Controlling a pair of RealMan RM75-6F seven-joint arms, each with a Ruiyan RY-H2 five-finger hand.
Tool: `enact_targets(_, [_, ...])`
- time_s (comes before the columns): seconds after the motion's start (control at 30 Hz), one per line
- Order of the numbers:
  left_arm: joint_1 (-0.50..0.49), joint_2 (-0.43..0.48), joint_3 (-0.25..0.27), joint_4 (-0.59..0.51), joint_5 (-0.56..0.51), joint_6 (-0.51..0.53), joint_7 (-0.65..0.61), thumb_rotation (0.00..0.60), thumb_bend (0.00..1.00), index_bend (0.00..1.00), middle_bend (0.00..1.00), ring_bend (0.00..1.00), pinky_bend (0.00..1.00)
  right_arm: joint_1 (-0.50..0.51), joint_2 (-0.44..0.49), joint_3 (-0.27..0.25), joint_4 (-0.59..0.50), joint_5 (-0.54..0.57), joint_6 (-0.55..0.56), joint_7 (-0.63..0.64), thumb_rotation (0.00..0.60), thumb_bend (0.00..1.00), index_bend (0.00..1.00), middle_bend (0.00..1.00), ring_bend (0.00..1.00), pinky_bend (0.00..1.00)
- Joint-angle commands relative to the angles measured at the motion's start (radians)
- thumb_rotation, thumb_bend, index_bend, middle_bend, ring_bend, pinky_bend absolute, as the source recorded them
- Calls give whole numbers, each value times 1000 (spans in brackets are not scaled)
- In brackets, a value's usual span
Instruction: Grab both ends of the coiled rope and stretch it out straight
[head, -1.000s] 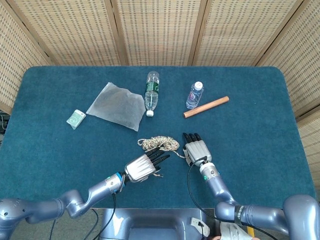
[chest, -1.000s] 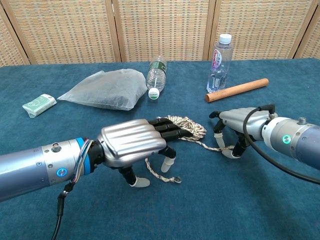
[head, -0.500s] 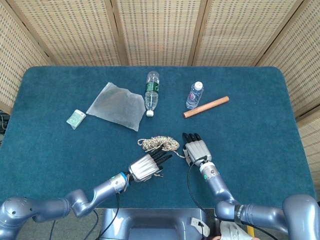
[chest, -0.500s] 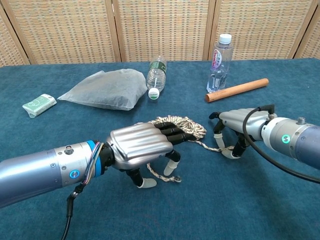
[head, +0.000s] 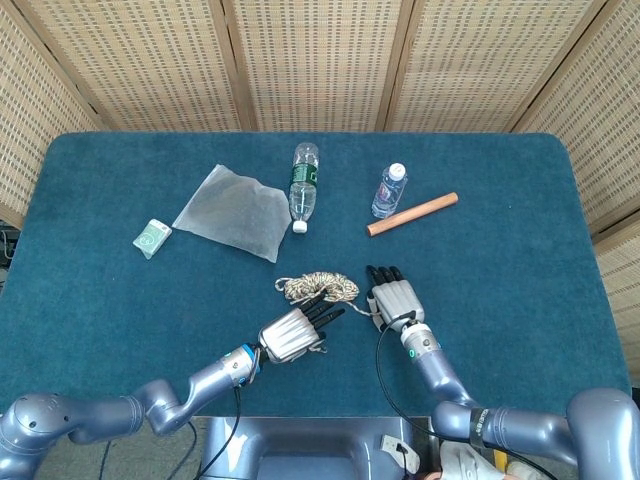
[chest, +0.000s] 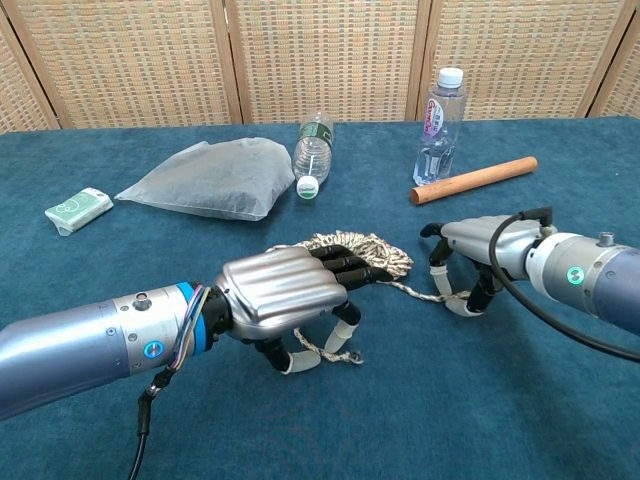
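Note:
The coiled rope (head: 320, 287) (chest: 362, 250) lies at the table's near middle, a beige braided bundle with a tail on each side. My left hand (head: 295, 332) (chest: 283, 290) arches over the near tail (chest: 335, 352), thumb and a finger curled down on either side of it. Whether they pinch it is unclear. My right hand (head: 393, 298) (chest: 482, 243) stands to the right of the coil. Its thumb and fingers are set down around the other tail (chest: 452, 297), which runs slack from the coil into them.
Behind the coil lie a green-labelled bottle (head: 303, 186) on its side, a clear plastic bag (head: 232, 212) and a small green packet (head: 151, 237). An upright water bottle (head: 389, 190) and a wooden dowel (head: 412, 214) are at the back right.
My left hand has shifted right and lowered, its thumb curling in toward the near rope tail. The right hand and the coil have stayed where they were.

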Motion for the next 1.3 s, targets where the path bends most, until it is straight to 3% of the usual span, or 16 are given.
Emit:
enact_targets(0.03, [-1,-1,1,0,-4,2,0,600,382,554,0,0,0,0,2,0,-1,1,0,1,600,434,621,0,0,0])
enact_targets(0.7, [4,16,10,-7,-20,44,-9,600,429,745,0,0,0,-4,4,-4,-3,-17,11,17,600,434,634,0,0,0])
enact_targets(1.3, [133,311,67,-83,-9,242,-166,600,463,806,0,0,0,-45,49,-19,28,-97,67,50,600,441,668,0,0,0])
